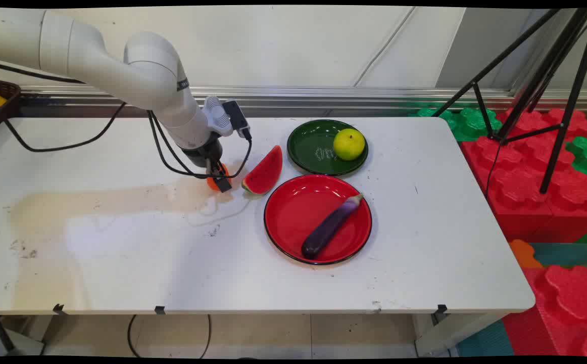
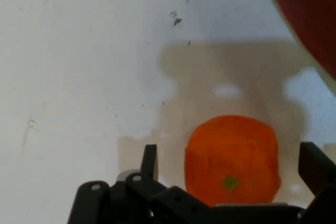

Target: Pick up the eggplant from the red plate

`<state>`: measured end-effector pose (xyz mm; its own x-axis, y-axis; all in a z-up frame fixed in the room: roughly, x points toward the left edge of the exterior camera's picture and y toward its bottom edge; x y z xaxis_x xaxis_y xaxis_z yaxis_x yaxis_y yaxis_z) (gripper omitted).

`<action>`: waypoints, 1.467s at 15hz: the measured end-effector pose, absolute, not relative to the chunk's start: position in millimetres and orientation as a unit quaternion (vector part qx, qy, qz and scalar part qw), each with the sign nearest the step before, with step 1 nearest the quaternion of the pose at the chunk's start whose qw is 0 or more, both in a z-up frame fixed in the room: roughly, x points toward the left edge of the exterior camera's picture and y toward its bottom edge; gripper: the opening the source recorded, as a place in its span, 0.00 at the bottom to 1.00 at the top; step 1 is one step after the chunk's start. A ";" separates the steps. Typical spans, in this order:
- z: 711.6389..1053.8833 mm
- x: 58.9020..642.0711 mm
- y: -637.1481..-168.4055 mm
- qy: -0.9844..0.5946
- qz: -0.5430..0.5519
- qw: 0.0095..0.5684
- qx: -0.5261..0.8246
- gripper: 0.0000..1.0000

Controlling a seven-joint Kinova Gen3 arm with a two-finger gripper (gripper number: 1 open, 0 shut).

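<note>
The white arm reached down from the upper left over the white table (image 1: 121, 253), and its black two-finger gripper (image 1: 219, 178) hung low over a small round orange fruit (image 1: 214, 181) that sat on the tabletop left of the middle. In the hand view the orange fruit (image 2: 231, 160), with a small green stem mark on top, lay between the two black fingers (image 2: 149, 162), which stood spread apart on either side of it with a gap visible on each side, so the gripper was released and not clamped on anything. Just to the right of the orange fruit lay a wedge-shaped watermelon slice (image 1: 264, 172) with red flesh and a green rind, close to the fruit but apart from it; its red edge showed in the upper right corner of the hand view (image 2: 310, 14). Farther right stood a round dark green plate (image 1: 307, 146) with a yellow-green round fruit (image 1: 349, 144) resting on its right side. In front of that plate, just beside it, sat a round red plate with a black rim (image 1: 293, 207), and a long dark purple eggplant (image 1: 330, 227) lay slantwise across it. Black cables hung from the arm's wrist beside the gripper.
</note>
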<state>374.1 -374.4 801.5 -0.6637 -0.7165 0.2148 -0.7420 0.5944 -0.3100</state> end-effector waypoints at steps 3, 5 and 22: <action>807.9 376.4 -373.6 -0.898 0.189 0.028 0.396 1.00; 813.9 376.1 -371.5 -0.901 0.189 0.027 0.389 1.00; 924.1 299.9 -312.8 -0.908 0.207 0.073 0.357 1.00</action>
<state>299.9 -312.8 924.1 -0.7338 -0.6188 0.2805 -0.6792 0.6592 -0.3227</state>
